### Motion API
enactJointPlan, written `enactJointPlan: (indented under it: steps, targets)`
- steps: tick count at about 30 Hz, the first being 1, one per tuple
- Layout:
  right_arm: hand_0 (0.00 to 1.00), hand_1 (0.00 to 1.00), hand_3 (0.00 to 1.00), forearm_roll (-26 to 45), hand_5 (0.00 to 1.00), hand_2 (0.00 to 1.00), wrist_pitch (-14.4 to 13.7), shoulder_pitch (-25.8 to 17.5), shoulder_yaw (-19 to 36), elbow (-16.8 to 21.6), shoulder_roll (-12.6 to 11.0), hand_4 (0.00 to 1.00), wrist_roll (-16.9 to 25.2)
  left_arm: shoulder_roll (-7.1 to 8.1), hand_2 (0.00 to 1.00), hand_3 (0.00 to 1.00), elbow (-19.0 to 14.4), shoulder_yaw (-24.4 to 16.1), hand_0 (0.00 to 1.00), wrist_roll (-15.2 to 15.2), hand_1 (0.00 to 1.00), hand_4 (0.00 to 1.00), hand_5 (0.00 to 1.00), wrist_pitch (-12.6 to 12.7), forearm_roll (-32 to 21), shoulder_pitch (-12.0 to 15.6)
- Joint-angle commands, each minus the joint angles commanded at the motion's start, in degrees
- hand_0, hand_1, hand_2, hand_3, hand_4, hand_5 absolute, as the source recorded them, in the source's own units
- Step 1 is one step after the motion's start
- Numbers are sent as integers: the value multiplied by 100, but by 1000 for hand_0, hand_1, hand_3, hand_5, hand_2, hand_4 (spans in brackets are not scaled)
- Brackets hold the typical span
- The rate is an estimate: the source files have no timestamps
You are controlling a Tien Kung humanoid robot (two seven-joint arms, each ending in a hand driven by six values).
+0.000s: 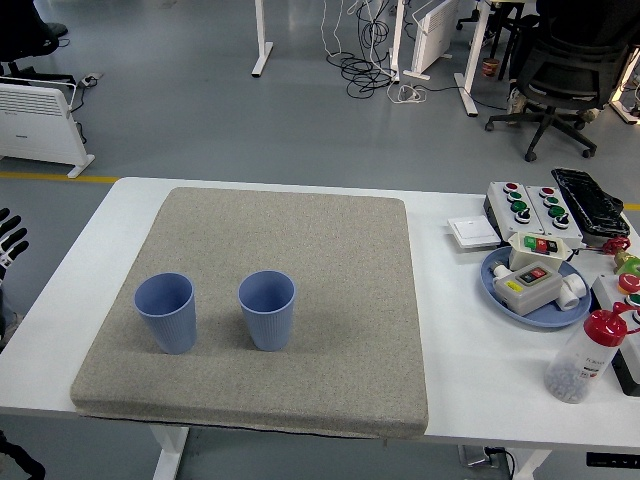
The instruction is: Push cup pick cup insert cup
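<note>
Two blue ribbed plastic cups stand upright on a grey felt mat point(300, 250) that covers most of the white table point(450, 330). The left blue cup point(166, 312) is near the mat's front left corner. The right blue cup point(267, 309) stands just beside it, with a small gap between them, so they are not touching. Both cups are open at the top and look the same in shape and colour.

The robot's left hand point(8, 232) only peeks in at the left edge of the picture, off the table and well apart from the cups. A few black fingertips show, and they look spread out. It holds nothing.

On the right side of the table, off the mat, sits a round blue plate point(500, 290) with white plastic bottles point(528, 283) on it. Behind the plate is a grey box with red and green buttons point(525, 203). Near the front right corner stands a clear bottle with a red cap point(584, 355). A small white square switch point(474, 232) lies between the mat and the plate. Nothing stands between the two cups.
</note>
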Motion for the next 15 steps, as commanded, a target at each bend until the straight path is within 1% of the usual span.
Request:
enactJointPlan:
  steps: [2,5,6,9,11,12,13,15]
  targets:
    - [710,658,581,3,459,664,3,0,0,-4,-8,82,2,74,534,508,-186,9,419,-278,535,572,998,95,-27,243]
    - [710,658,581,-3,459,664,6,10,2,-8,-19,82,2,128,534,508,-362,73,419,-591,535,572,998,99,-131,527]
    - [709,658,581,-21,459,664,7,12,7,-8,-21,82,-3,132,481,459,-408,108,368,-689,484,567,998,78,-101,623]
    - [709,658,581,-70,459,664,11,20,35,-11,-24,82,-21,131,481,459,-459,205,368,-818,484,567,998,7,-92,806]
    - [709,658,581,-116,459,664,11,26,59,-13,-25,82,-34,154,481,459,-494,360,368,-905,484,567,998,-23,12,956]
    - [709,657,581,-122,459,664,11,27,65,-13,-24,82,-36,159,474,448,-500,387,365,-920,479,567,998,-28,33,980]
    - [709,657,581,-135,459,664,13,26,79,-13,-25,82,-44,191,474,448,-518,523,365,-1001,479,567,998,-12,102,1072]
    - [709,657,581,-149,459,664,14,26,90,-14,-25,82,-50,210,474,448,-524,646,365,-1058,479,567,998,6,158,1131]
